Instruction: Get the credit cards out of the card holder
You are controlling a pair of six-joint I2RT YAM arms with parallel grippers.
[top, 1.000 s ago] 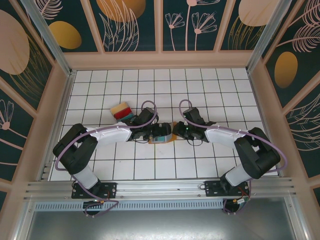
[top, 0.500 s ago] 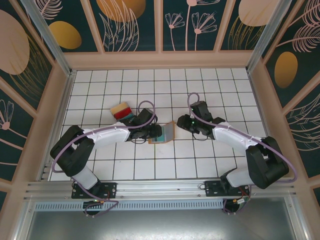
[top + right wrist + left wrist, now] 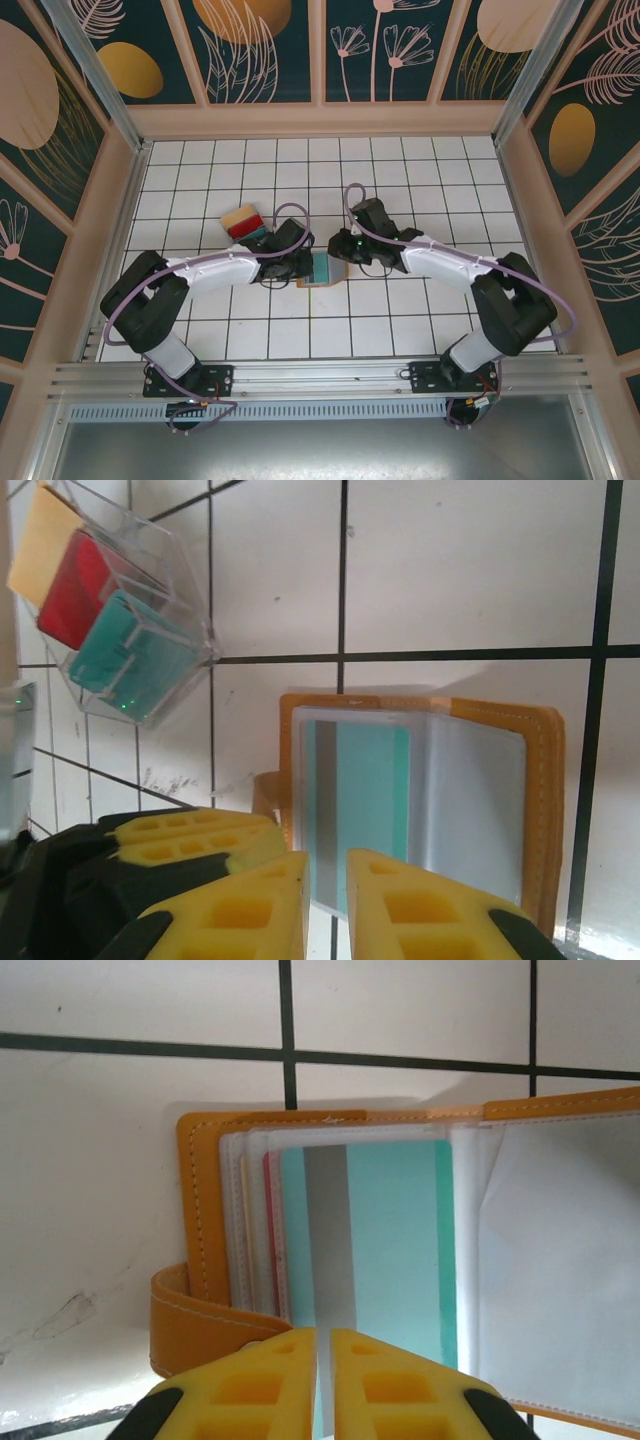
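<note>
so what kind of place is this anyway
Most likely a robot test cell rather than a real room: a white gridded tabletop boxed in by printed leaf-pattern wall panels, with a left arm and right arm bolted by an aluminium rail at its near edge.

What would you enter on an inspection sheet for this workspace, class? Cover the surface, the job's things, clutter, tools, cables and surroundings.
Surface: table of white tiles with dark grout lines.
Job's things: card holder lies open; teal card in its top sleeve; tan, red and teal cards sit in a clear box to its left, farther back.
Clutter: nothing seen.
Tools: left tool slightly open at the holder's near edge; right tool with jaws slightly apart at the holder's edge.
Cables: purple cables loop above both wrists.
Surroundings: leaf-patterned walls; metal rail along the near edge.
</note>
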